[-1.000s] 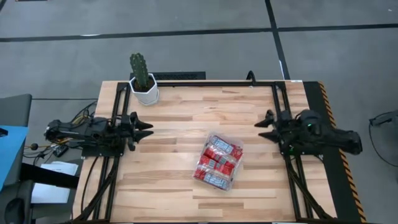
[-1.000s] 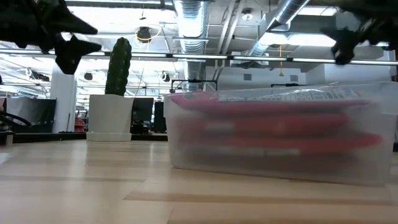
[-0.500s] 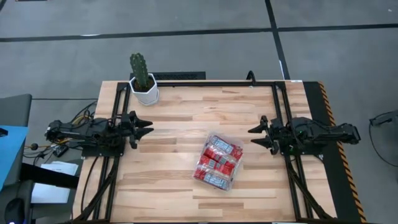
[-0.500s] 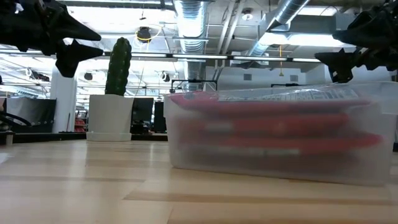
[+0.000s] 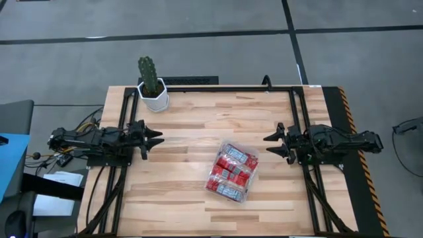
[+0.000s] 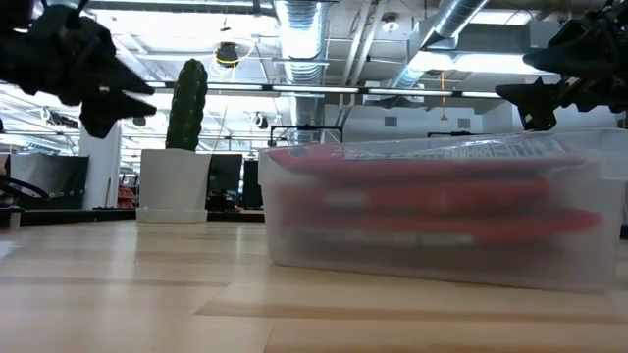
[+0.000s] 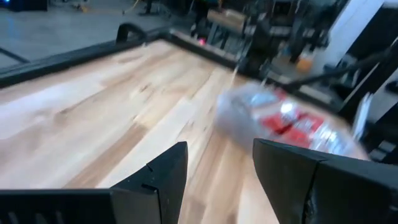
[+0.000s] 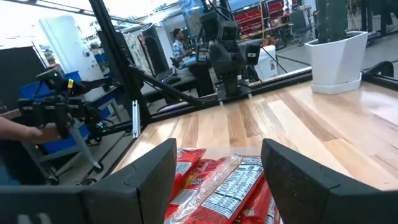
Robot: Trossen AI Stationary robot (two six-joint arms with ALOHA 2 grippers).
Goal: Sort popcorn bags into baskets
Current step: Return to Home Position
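Observation:
A clear plastic bin (image 5: 231, 173) stands on the table right of centre, holding several red popcorn bags (image 5: 229, 170). It fills only the right part of the low view (image 6: 437, 211), about the middle of its height, and shows in the left wrist view (image 7: 286, 121); the bags show in the right wrist view (image 8: 217, 180). My left gripper (image 5: 155, 138) is open and empty above the table's left side. My right gripper (image 5: 270, 144) is open and empty above the right side, right of the bin.
A cactus in a white hexagonal pot (image 5: 153, 90) stands at the table's far left corner. Black frame rails (image 5: 225, 88) run along the far edge and both sides. People show in the room beyond the table in the right wrist view (image 8: 180, 43).
My right gripper has moved down and a little toward the table's near edge and the bin, then held still. My left gripper has sunk a little and turned slightly. The bin and bags have stayed where they were.

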